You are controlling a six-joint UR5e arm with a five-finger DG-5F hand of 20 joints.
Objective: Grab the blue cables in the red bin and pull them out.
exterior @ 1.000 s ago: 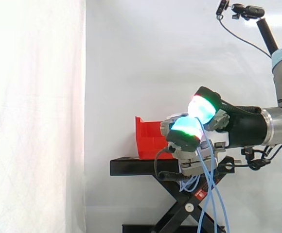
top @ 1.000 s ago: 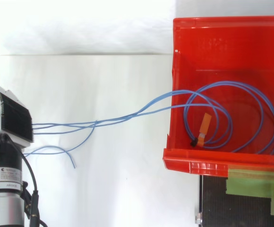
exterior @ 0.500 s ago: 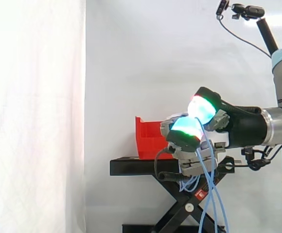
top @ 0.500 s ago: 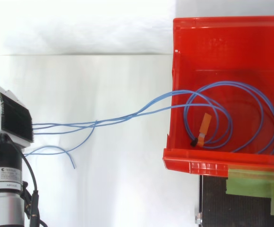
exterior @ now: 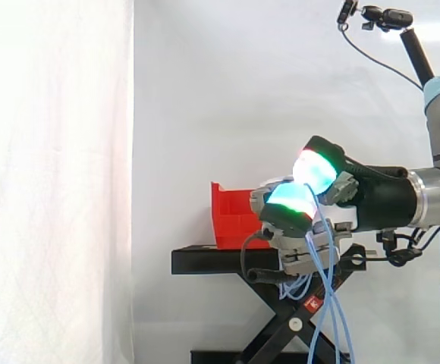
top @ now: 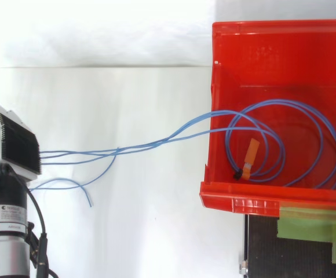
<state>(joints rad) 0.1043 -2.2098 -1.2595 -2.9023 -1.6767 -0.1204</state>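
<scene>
The red bin (top: 255, 197) sat on a black stand (exterior: 205, 260) before a white curtain (exterior: 53, 189). Inside it, seen from above, lay loose loops of the blue cables (top: 289, 102), with a small orange tag (top: 252, 152) and a dark end piece near the bin's front wall. Several strands left the coil, crossed the bin's side wall and ran level across open space to the hand (exterior: 290, 206), well clear of the bin. One loose end curled below them. From the side, the hand was closed, its fingers curled round the cables, with glowing green fingertips (exterior: 313, 168) pressed together on them. Below the grip the strands hung down in front of the stand. A strip of green tape (top: 307, 223) lay on the stand beside the bin.
</scene>
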